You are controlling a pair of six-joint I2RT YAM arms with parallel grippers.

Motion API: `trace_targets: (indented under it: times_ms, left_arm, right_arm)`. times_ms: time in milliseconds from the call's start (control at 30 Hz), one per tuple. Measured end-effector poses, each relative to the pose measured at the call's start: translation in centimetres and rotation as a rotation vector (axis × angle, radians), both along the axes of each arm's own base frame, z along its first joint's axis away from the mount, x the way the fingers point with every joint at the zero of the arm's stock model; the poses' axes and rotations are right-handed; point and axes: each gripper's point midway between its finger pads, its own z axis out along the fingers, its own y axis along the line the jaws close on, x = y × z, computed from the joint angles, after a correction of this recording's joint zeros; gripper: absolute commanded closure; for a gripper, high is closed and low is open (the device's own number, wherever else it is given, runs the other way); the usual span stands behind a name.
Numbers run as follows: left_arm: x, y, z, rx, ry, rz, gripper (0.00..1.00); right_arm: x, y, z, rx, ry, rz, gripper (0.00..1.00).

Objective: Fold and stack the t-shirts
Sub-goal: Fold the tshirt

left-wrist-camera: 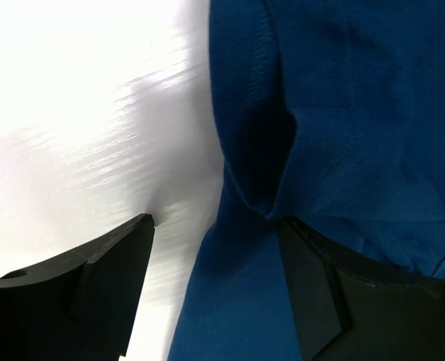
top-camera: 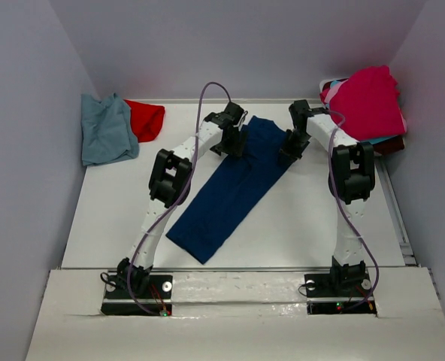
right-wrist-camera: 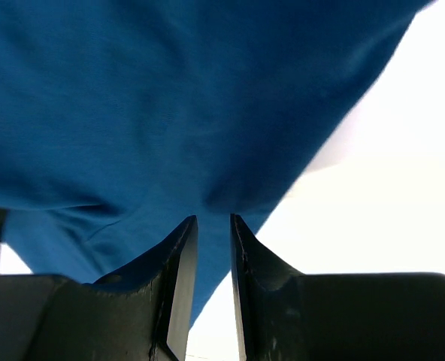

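Right end effector (right-wrist-camera: 213, 218), narrow, pinches the far corner of the navy tee (top-camera: 230, 188). Left end effector (left-wrist-camera: 215, 220), wide, straddles its far-left edge.

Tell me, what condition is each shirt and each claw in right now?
navy t-shirt: folded into a long strip, lying diagonally mid-table.
blue-grey t-shirt: unfolded, rumpled, far left corner.
red t-shirt: crumpled, beside the blue-grey one.
magenta t-shirt: unfolded, heaped at far right.
left claw: open, at the navy shirt's edge.
right claw: nearly shut, apparently pinching the navy shirt.
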Motion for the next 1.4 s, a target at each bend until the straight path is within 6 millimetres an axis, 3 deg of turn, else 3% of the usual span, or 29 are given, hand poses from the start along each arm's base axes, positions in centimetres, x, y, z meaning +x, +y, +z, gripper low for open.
trace_targets:
  times_ms: [233,433,833,1167,1400]
  left_arm:
    - [0.2,1.5,-0.3,0.06,-0.023,0.056,0.2]
    - [-0.1,3.0,-0.2,0.095,-0.025,0.097,0.2]
    - [-0.7,6.1,-0.3,0.141,-0.012,0.186,0.2]
    - [-4.1,8.3,-0.3,0.167,0.022,0.204,0.2]
    - [-5.9,9.4,-0.4,0.177,0.035,0.216,0.2]
  right_arm:
    - [2.6,0.3,1.5,0.0,-0.061,0.002,0.69]
    - [4.8,0.4,0.4,-0.017,-0.066,0.015,0.69]
    - [7.3,1.1,-1.1,-0.004,-0.069,0.067,0.62]
    - [8.9,3.3,-0.9,0.11,-0.129,0.159,0.54]
    - [9.9,5.4,-0.5,0.228,-0.171,0.198,0.4]
